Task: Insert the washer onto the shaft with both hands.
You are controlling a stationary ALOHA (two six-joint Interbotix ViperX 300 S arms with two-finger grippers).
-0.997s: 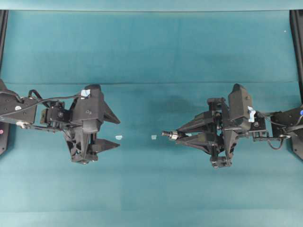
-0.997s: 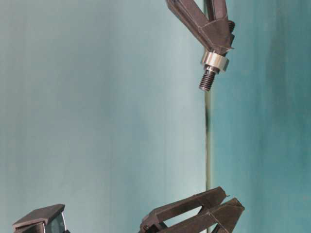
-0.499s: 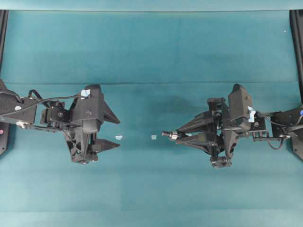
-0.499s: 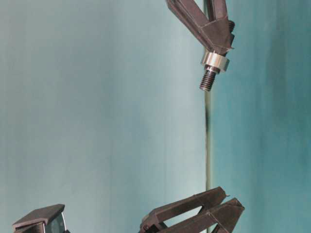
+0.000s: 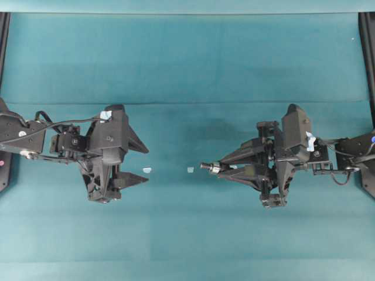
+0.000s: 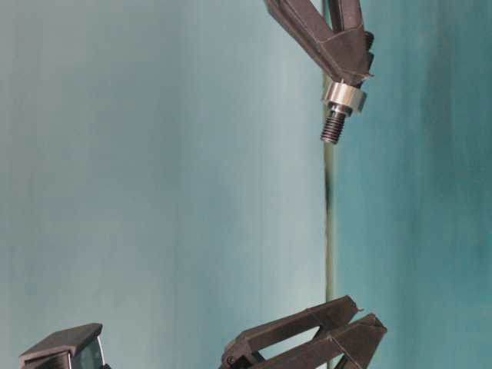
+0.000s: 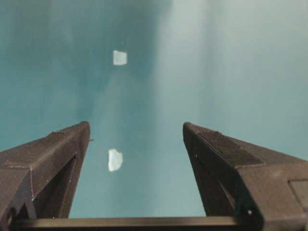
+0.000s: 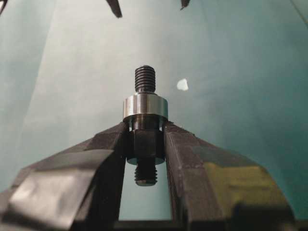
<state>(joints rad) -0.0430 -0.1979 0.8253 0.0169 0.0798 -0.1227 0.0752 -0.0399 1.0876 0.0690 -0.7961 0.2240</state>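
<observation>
My right gripper (image 5: pixel 219 168) is shut on the thick middle of the dark shaft (image 8: pixel 145 144), holding it above the teal table and pointing it toward the left arm. The silver washer (image 8: pixel 145 107) sits on the shaft just ahead of the fingertips, and the threaded end (image 8: pixel 145 79) sticks out past it. In the table-level view the washer (image 6: pixel 344 97) and the shaft (image 6: pixel 332 127) hang below the right gripper (image 6: pixel 350 68). My left gripper (image 5: pixel 147 165) stands open and empty, some way to the left. In its wrist view the left gripper (image 7: pixel 136 126) holds only air.
Two pale tape bits (image 5: pixel 147 170) (image 5: pixel 190 170) lie on the teal cloth (image 5: pixel 187 70) between the grippers. Black frame rails (image 5: pixel 3 35) (image 5: pixel 369 35) run along the far left and right edges.
The right gripper with shaft and washer has hardly moved in the table-level view. The left gripper has not moved.
</observation>
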